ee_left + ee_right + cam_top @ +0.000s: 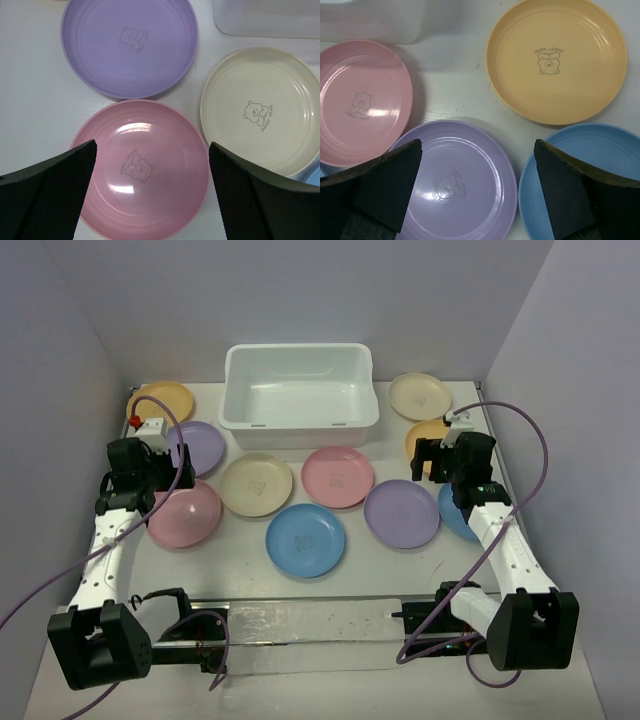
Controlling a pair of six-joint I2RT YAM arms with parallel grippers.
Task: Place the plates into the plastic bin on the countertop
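Plates (pixel 256 483) everywhere on the countertop (pixel 232 562), ten that I can count, fanned around the front and sides of the plastic bin (pixel 298 426). The bin sits empty at the back centre, so nothing is binned yet and this looks like the very first pick. The left gripper (pixel 152 165) hovers above a pink plate (pixel 140 145), jaws spread wide, nothing in them. The right gripper (pixel 477 160) does likewise, wide apart and empty over a lilac plate (pixel 457 172). Next move, I'd say: drop down and pinch a rim, since these lie flat and shallow with only the edge for purchase, then lift and carry to the bin.
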